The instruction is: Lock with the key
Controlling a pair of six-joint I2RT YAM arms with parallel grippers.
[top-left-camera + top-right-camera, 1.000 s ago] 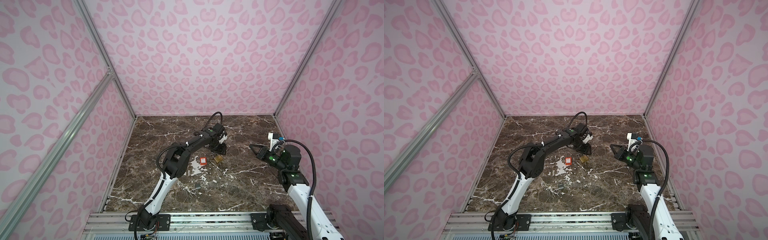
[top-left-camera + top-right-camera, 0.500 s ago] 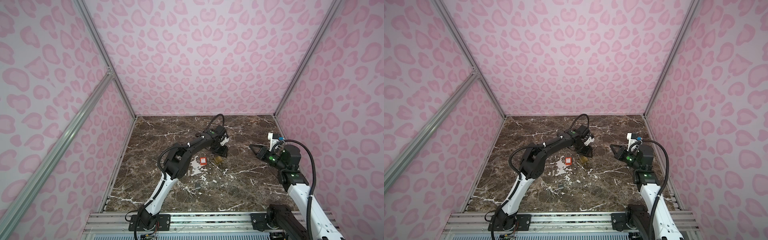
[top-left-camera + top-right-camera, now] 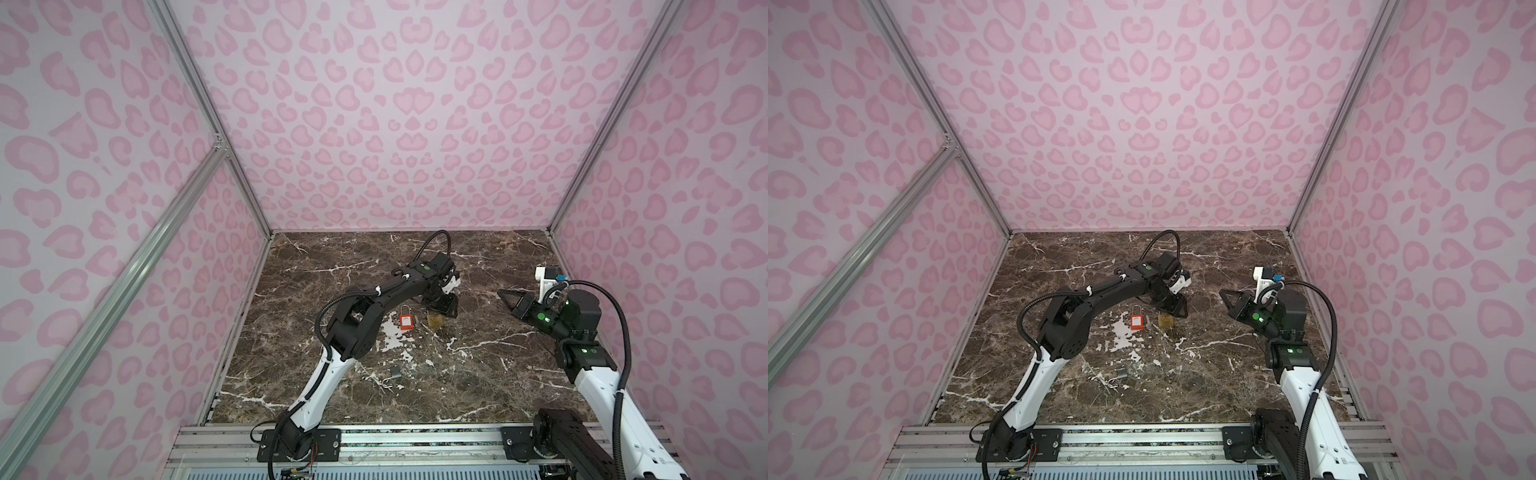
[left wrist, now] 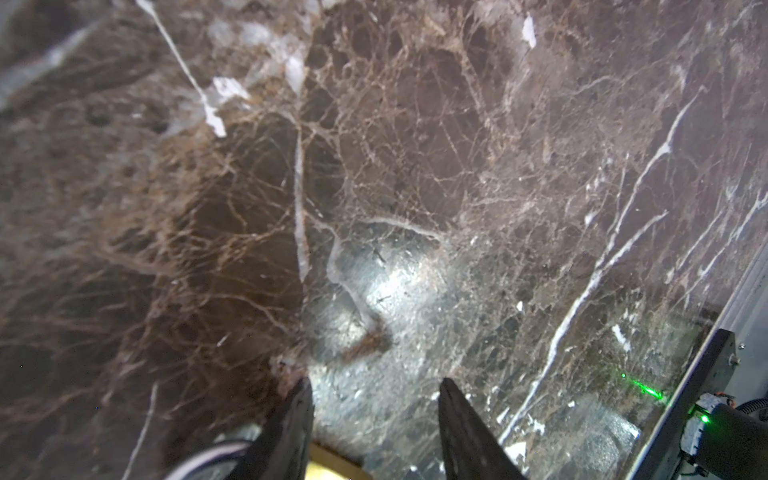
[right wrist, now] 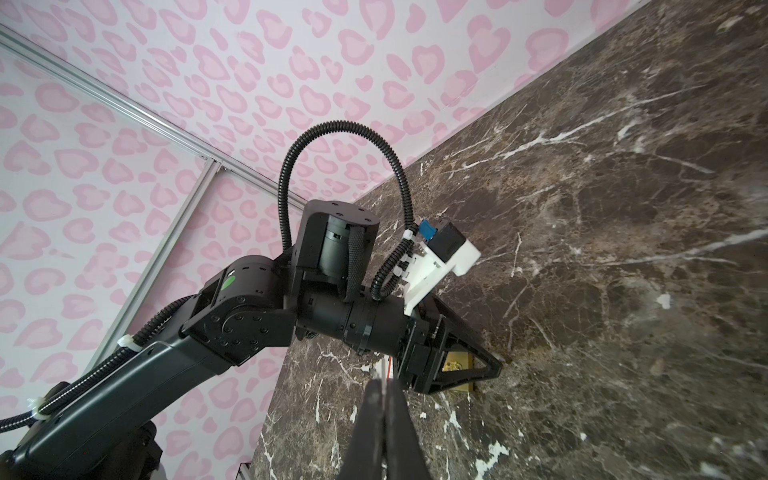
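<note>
Left hand: the left hand (image 3: 448,309) is hanging low over the dark brown, white-veined marble table (image 3: 478,374). Its two black fingers (image 4: 291,428) are standing roughly half spread, with bare table showing between the tips, and they are pinching nothing.
Brass lock: the brass-coloured square padlock (image 3: 435,321) is lying flat near the middle of the table, partly under the left hand. In the left wrist view a strip of it is showing low between the finger bases. Whether it is touching them I cannot tell.
Right hand: the right hand (image 3: 503,293) is hovering above the table, well to the right of the brass lock and pointing toward the left hand. Its fingers are pressed together. In the right wrist view a thin pale sliver is showing at the seam, and I cannot tell whether anything is held there.
Red lock: the red rectangular padlock with a silver shackle (image 3: 406,322) is lying flat just left of the brass one, apart from it and from both hands.
Small piece: a small dark grey metal piece with a thin wire loop (image 3: 394,374) is lying nearer the front edge, well apart from both hands. It is too small to tell whether it is the key.
</note>
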